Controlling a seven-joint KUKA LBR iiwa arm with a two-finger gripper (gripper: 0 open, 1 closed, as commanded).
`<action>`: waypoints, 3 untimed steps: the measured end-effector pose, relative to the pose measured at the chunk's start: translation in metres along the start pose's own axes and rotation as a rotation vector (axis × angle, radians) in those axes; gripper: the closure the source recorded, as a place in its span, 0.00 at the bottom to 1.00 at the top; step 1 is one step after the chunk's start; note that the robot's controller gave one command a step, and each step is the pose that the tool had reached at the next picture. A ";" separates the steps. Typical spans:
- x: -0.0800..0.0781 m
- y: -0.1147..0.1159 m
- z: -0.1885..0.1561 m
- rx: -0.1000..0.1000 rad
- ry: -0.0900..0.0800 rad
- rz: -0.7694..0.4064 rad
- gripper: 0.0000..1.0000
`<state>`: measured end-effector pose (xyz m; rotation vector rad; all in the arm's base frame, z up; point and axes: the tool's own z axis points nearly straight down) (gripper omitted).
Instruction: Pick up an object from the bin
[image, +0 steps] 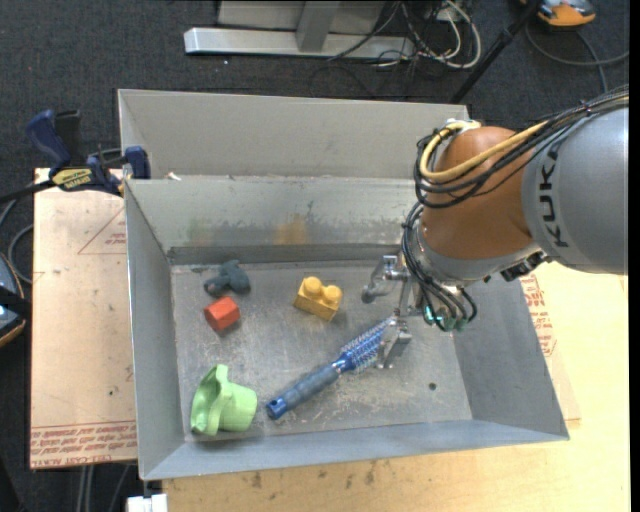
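Observation:
My gripper (384, 322) hangs low at the bin's right side, its two metal fingers spread open. One fingertip (374, 290) stands toward the back and the other (396, 350) toward the front. The front one is right against the bristled head of a blue brush (330, 375). The brush lies slantwise on the floor, its handle pointing to the front left. Nothing sits between the fingers. A yellow toy block (318, 297) lies just left of the gripper.
A red cube (223, 314) and a dark grey-blue figure (226, 279) lie at the back left. A light green cup (223, 404) lies on its side in the front left corner. The arm's orange cover hangs over the right wall.

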<state>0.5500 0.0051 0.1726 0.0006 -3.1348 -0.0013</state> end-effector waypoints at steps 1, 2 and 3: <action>-0.004 -0.012 0.100 -0.003 -0.011 0.085 0.00; -0.005 -0.012 0.096 -0.002 -0.014 0.083 1.00; -0.021 -0.012 -0.050 0.000 -0.017 0.094 1.00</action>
